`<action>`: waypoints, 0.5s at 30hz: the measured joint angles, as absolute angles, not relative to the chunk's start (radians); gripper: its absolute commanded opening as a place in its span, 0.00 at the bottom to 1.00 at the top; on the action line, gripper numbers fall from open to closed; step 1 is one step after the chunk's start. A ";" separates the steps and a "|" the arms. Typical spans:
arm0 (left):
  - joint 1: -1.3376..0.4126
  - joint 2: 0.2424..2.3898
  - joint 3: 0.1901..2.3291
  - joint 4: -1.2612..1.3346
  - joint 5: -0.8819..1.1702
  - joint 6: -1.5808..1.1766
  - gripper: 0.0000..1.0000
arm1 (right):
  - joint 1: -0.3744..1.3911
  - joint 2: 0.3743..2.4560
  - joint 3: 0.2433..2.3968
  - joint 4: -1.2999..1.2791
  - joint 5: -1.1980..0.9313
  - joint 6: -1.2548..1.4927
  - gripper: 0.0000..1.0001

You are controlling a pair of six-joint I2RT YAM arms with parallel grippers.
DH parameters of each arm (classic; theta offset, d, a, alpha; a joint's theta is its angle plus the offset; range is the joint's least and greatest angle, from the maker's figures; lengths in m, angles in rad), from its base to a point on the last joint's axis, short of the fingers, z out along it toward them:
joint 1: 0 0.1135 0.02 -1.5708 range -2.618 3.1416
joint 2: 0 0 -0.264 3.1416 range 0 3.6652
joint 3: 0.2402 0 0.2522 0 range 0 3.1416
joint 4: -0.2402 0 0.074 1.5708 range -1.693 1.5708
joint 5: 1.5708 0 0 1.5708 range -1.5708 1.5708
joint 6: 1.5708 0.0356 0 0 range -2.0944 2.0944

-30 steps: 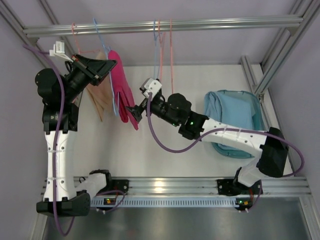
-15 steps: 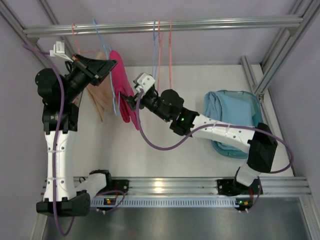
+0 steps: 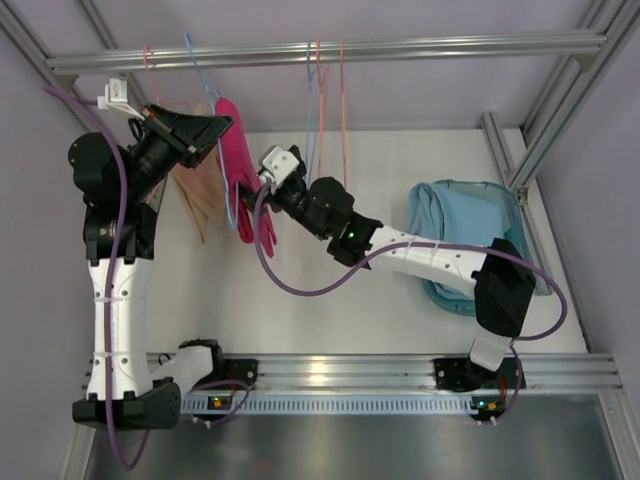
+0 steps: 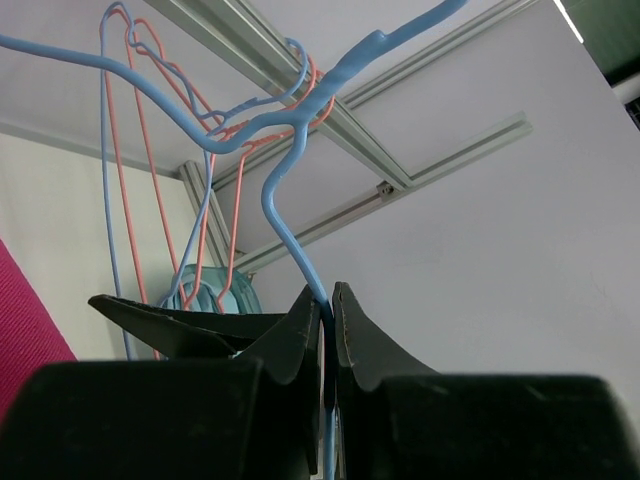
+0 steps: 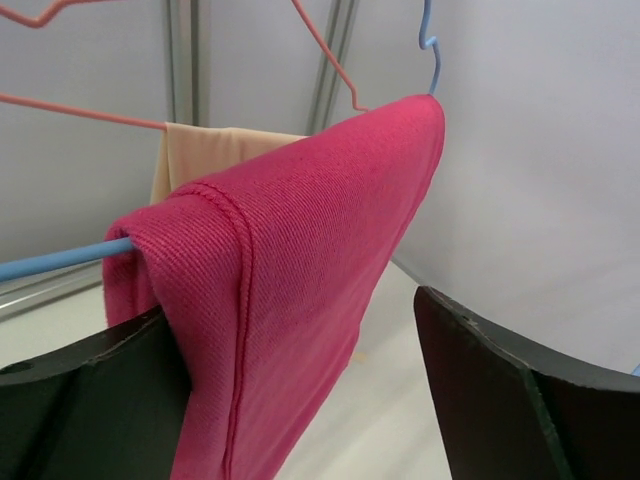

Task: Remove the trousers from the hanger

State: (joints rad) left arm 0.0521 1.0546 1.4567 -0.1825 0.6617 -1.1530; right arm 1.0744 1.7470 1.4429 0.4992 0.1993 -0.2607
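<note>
The magenta-pink trousers hang folded over the bar of a blue wire hanger on the top rail. My left gripper is shut on the blue hanger's wire. My right gripper is open, its jaws on either side of the pink trousers, which fill the gap and touch the left finger. The light blue trousers lie in a basket at the right.
A beige cloth hangs on a pink hanger just left of the pink trousers. Empty blue and pink hangers hang at the rail's middle. Frame posts stand at the right.
My right arm has reached left, bringing its open gripper from beside the trousers to around their upper part. The left arm has held still.
</note>
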 measured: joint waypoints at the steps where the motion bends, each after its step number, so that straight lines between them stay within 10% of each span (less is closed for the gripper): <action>1: 0.052 1.056 1.457 -0.183 0.662 -1.154 0.00 | 1.072 1.756 1.444 0.501 0.201 -0.262 0.81; 15: 0.052 1.061 1.457 -0.179 0.660 -1.157 0.00 | 1.029 1.774 1.506 0.458 0.158 -0.241 0.00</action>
State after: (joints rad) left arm 0.0525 1.0615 1.4567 -0.1795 0.6601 -1.1568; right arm 1.0286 1.7737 1.5059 0.4583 0.1577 -0.2409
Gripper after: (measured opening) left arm 0.096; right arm 0.048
